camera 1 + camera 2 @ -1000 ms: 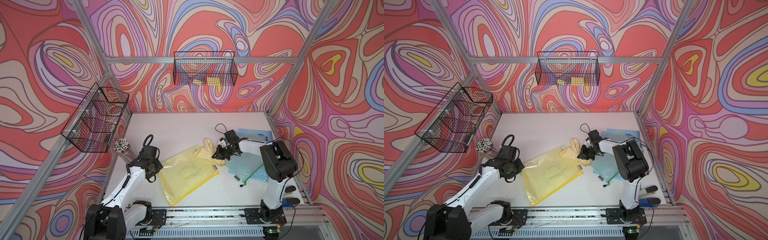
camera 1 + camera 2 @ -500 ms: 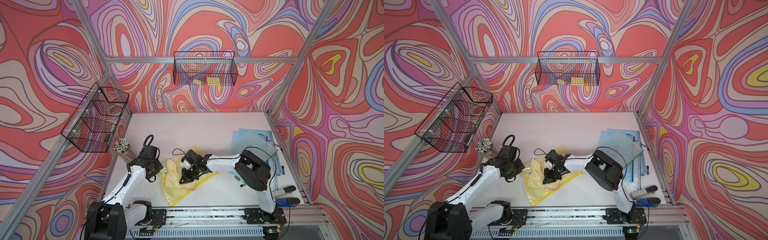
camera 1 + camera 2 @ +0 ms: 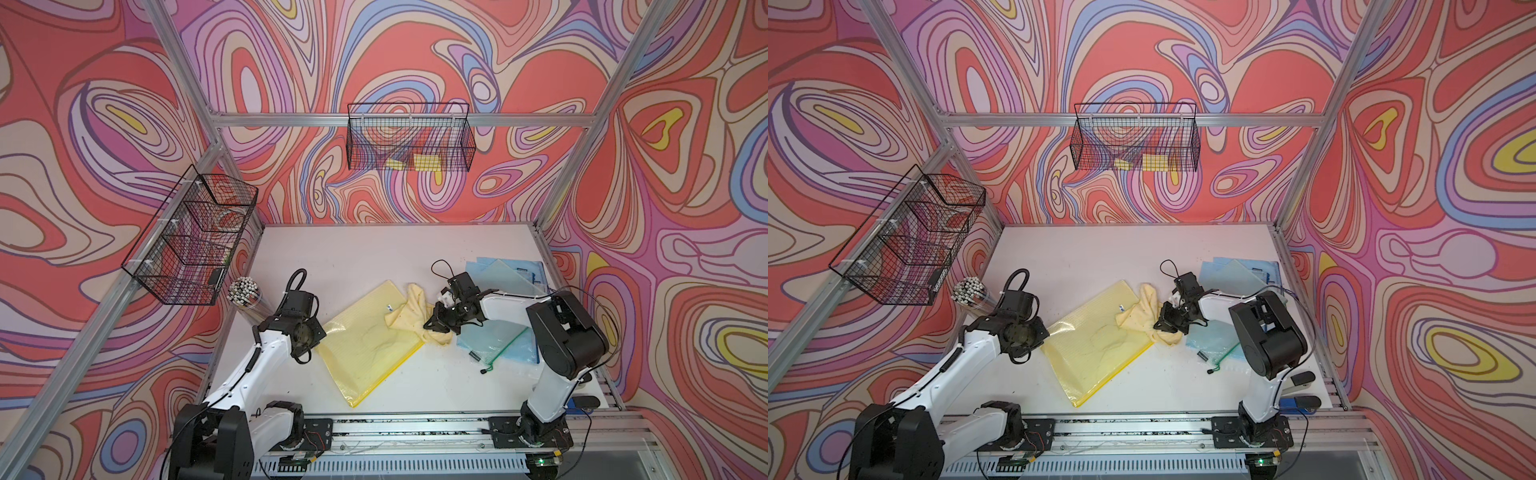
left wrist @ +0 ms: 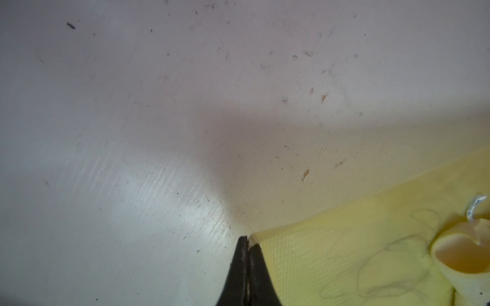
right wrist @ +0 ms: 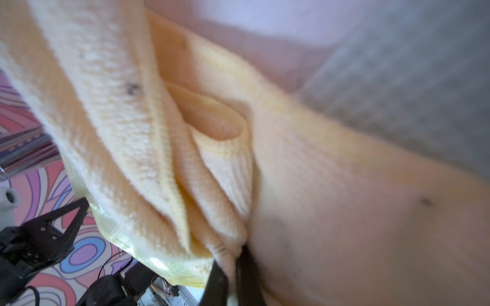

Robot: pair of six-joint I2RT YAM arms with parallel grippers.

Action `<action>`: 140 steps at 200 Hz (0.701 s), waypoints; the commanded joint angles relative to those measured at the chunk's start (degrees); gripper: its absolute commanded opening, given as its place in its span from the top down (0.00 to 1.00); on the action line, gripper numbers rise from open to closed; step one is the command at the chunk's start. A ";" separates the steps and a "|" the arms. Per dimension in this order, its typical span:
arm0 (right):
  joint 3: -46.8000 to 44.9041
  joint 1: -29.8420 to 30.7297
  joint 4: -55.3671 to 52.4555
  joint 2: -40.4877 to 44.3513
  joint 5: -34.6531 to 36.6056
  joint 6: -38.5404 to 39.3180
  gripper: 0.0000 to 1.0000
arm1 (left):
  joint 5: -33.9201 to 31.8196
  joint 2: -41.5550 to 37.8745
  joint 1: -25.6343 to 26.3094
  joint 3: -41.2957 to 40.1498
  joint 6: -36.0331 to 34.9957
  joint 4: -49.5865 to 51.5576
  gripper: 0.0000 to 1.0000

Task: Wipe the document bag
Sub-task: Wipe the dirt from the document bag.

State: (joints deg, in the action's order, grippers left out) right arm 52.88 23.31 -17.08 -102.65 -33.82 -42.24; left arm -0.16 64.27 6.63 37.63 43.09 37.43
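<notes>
**Clerk:** Both top views, entries?
**Arm:** Yellow document bag point(image 3: 368, 345): flat on the bench point(image 3: 374, 257), between my arms. Yellow cloth point(image 3: 409, 313): draped over the bag's edge on my right side. Right pincer point(image 3: 432, 326): clenched on that cloth.
**Clerk:** Left wrist view?
**Arm:** Left pincer point(image 4: 248, 245): clenched, tips touching the bag's corner. I cannot tell whether it pinches it.
**Clerk:** Right wrist view?
**Arm:** Cloth folds bunched between my right pincer's tips, the bag's edge beneath the cloth.
</notes>
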 commanded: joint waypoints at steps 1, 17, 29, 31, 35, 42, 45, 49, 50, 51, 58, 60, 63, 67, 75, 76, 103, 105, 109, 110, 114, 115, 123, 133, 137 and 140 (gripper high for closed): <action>2.91 5.25 -3.09 0.79 2.75 0.81 1.00 | -1.03 0.27 -0.73 0.83 -0.21 1.43 1.00; 8.41 12.43 -4.09 0.26 3.53 0.27 1.00 | -0.72 0.45 -0.74 0.81 -0.10 1.11 1.00; 12.16 17.71 -3.42 -2.14 2.62 -0.95 1.00 | -0.62 0.59 -0.74 0.87 -0.02 1.22 1.00; 12.68 18.63 -3.16 -2.60 2.43 -1.17 1.00 | -0.63 0.66 -0.74 0.94 -0.02 1.24 1.00; 13.51 20.26 -2.48 -3.47 1.87 -1.80 1.00 | -0.65 0.56 -0.74 0.88 -0.02 1.26 1.00; 15.35 23.01 -1.48 -5.37 0.72 -2.58 1.00 | -0.71 0.52 -0.74 0.87 -0.02 1.20 1.00; 16.20 24.03 -1.34 -6.25 0.24 -2.86 1.00 | -0.78 0.56 -0.74 0.88 -0.02 1.20 1.00; 17.31 25.43 -1.42 -7.13 0.02 -3.09 1.00 | -0.87 0.51 -0.74 0.91 -0.02 1.24 1.00; 17.59 25.89 -1.40 -7.39 -0.04 -3.14 1.00 | -0.84 0.51 -0.70 0.89 -0.02 1.24 1.00; 17.86 26.21 -1.39 -7.70 -0.03 -3.22 1.00 | -0.86 0.55 -0.72 0.88 0.02 1.24 1.00; 19.52 28.51 -1.10 -9.40 -0.09 -3.71 1.00 | -0.89 0.53 -0.74 0.87 0.00 1.29 1.00; 19.78 29.00 -0.93 -9.82 -0.12 -3.92 1.00 | -0.87 0.51 -0.74 0.87 -0.02 1.25 1.00; 20.35 29.82 -0.69 -10.51 -0.31 -4.13 1.00 | -0.88 0.56 -0.74 0.83 0.02 1.27 1.00; 21.00 30.75 -0.47 -11.34 -0.74 -4.43 1.00 | -0.83 0.54 -0.74 0.82 0.02 1.29 1.00; 21.50 31.94 0.24 -12.55 -1.00 -5.46 1.00 | -0.89 0.63 -0.70 0.91 0.00 1.23 1.00; 21.49 32.05 0.44 -12.69 -0.99 -5.61 1.00 | -0.85 0.66 -0.72 0.89 -0.01 1.24 1.00; 16.72 32.50 5.96 -13.98 -1.97 -8.97 1.00 | -0.76 0.75 -0.74 0.96 -0.02 0.98 1.00; 16.46 32.50 5.78 -13.98 -1.69 -8.84 1.00 | -0.79 0.70 -0.74 0.96 -0.02 0.98 1.00; 16.06 32.50 5.18 -14.06 -1.38 -8.61 1.00 | -0.66 0.70 -0.74 1.00 -0.02 0.93 1.00; 16.00 32.50 5.02 -14.11 -1.23 -8.54 1.00 | -0.73 0.78 -0.74 0.94 -0.02 0.91 1.00; 15.60 32.30 4.40 -14.32 -0.83 -8.25 1.00 | -0.73 0.77 -0.74 0.95 -0.02 0.89 1.00; 15.51 32.31 4.28 -14.32 -0.73 -8.19 1.00 | -0.72 0.81 -0.74 0.95 -0.02 0.89 1.00; 14.19 31.85 3.75 -14.15 0.10 -7.77 1.00 | -0.64 0.98 -0.74 1.01 -0.02 0.90 1.00; 11.73 30.52 3.29 -13.40 1.01 -7.53 1.00 | -0.58 0.95 -0.74 1.12 -0.11 0.89 1.00; 10.52 29.70 3.32 -12.94 1.27 -7.32 1.00 | -0.62 0.95 -0.74 1.14 -0.11 0.96 1.00; 9.67 29.01 3.36 -12.50 1.62 -7.14 1.00 | -0.65 0.94 -0.74 1.20 -0.11 0.98 1.00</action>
State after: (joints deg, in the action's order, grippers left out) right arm 67.40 55.42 -12.19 -116.18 -36.14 -49.36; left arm -0.14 64.66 6.26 37.63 43.09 37.45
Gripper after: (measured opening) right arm 0.052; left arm 0.050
